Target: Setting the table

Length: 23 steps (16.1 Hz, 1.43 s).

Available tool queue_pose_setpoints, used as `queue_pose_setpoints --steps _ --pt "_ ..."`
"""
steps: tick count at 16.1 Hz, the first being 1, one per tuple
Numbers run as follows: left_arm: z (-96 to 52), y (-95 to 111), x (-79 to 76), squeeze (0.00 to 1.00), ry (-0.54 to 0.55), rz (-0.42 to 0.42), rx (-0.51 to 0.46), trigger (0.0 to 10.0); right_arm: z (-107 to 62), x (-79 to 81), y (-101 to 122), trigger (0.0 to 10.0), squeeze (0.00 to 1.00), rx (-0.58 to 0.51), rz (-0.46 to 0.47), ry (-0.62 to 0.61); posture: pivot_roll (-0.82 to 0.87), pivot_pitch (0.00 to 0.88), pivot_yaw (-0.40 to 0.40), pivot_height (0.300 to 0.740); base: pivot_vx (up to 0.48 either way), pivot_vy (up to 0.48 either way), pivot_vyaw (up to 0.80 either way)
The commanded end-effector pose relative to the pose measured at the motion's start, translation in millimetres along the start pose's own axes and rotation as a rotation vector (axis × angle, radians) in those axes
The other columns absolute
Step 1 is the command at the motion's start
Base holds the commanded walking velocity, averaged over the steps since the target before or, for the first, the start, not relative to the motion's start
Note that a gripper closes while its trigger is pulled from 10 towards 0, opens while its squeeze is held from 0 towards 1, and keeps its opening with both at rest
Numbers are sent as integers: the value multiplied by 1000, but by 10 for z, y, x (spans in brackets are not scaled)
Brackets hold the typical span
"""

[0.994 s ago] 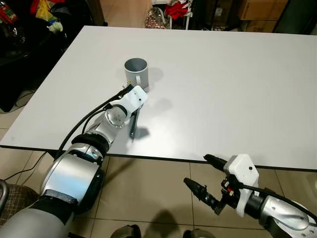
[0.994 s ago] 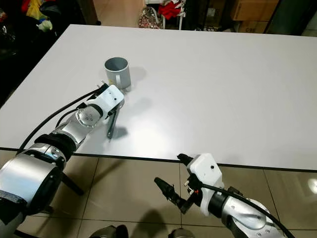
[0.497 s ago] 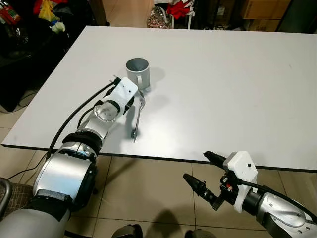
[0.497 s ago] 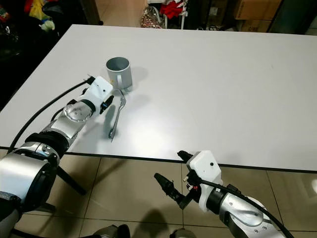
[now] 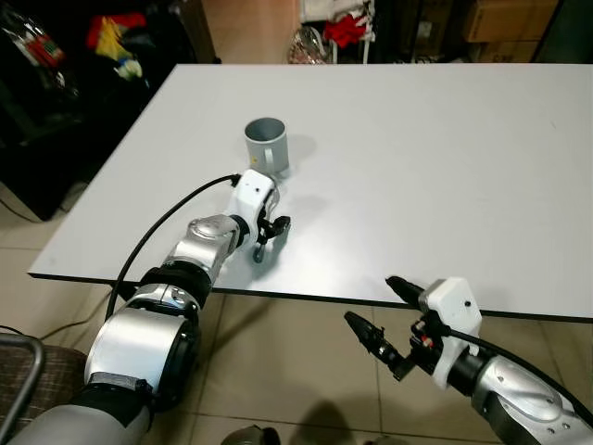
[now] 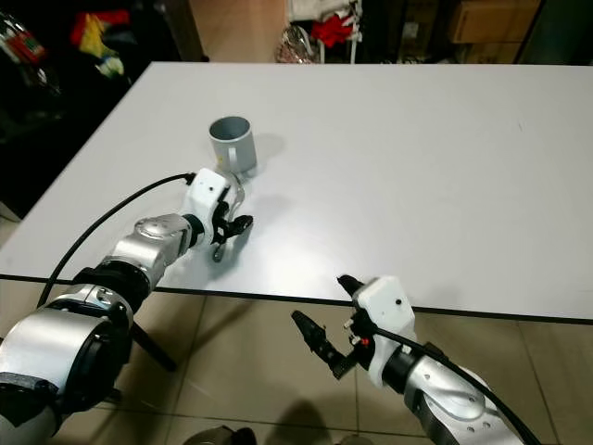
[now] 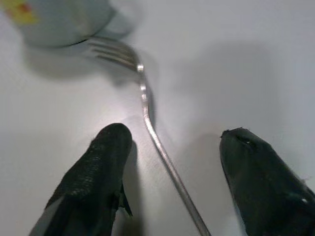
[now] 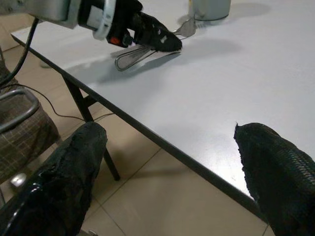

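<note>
A grey mug (image 5: pixel 267 146) stands on the white table (image 5: pixel 435 139), left of the middle. A silver fork (image 7: pixel 147 118) lies flat on the table with its tines against the mug's (image 7: pixel 59 19) base. My left gripper (image 5: pixel 270 236) is low over the fork's handle and open. Its fingers (image 7: pixel 98 167) straddle the handle without touching it. The fork's handle end (image 6: pixel 217 255) pokes out below the gripper, near the front edge. My right gripper (image 5: pixel 380 317) is held open just in front of the table's front edge, over the floor, holding nothing.
The table's front edge (image 5: pixel 371 298) runs under my left arm, with tiled floor (image 5: pixel 278 362) below. Dark clutter and coloured items (image 5: pixel 102 46) sit beyond the table's left side. A table leg (image 8: pixel 93 118) stands under the front edge.
The camera has shifted. My left gripper, which stood beside the mug half a second ago, has moved back over the fork's handle. The fork lies where it was. The right gripper has barely moved.
</note>
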State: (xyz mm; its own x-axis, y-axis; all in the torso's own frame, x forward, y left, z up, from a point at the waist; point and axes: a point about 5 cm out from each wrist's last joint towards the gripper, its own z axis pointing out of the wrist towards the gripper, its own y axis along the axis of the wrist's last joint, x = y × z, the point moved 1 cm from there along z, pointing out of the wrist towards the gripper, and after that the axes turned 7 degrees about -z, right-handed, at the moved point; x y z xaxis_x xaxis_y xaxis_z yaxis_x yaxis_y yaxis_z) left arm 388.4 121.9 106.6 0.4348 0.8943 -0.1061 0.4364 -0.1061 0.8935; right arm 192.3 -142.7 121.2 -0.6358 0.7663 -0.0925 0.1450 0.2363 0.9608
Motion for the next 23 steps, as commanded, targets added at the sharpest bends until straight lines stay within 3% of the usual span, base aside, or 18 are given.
queue_pose_setpoints --steps 1,3,6,7,8,9,11,15,23 --pt "-35 39 56 620 -1 -106 -20 10000 -20 -28 41 10000 0 -25 -5 -19 -203 0 133 740 0 0 0" --pt "-73 -69 105 600 -15 -190 22 10000 -13 -30 14 10000 0 -21 -7 -16 -199 0 129 740 0 0 0" --pt "-92 -199 101 561 -30 -198 97 10000 -6 -46 18 10000 0 -24 -12 -13 -194 0 124 740 0 0 0" --pt "-86 -228 80 522 -21 -154 118 7725 -1 -50 18 10000 0 -25 -16 -11 -194 0 123 740 0 0 0" --pt "-82 -242 76 455 -2 -111 125 1961 2 -51 18 10000 0 -24 -22 -9 -193 0 123 740 0 0 0" --pt "-85 -249 76 384 6 -98 130 0 3 -49 19 10000 0 -25 -25 -7 -193 0 121 740 0 0 0" --pt "-95 -233 102 0 46 -35 119 0 5 -42 16 10000 0 -18 -37 -3 -190 0 114 740 0 0 0" --pt "-131 -237 104 0 71 4 120 0 12 -34 -13 10000 0 1 -40 20 -181 0 101 740 0 0 0" --pt "-249 -276 160 0 176 -21 107 0 47 -45 -21 10000 0 0 -49 29 -159 0 92 740 0 0 0"
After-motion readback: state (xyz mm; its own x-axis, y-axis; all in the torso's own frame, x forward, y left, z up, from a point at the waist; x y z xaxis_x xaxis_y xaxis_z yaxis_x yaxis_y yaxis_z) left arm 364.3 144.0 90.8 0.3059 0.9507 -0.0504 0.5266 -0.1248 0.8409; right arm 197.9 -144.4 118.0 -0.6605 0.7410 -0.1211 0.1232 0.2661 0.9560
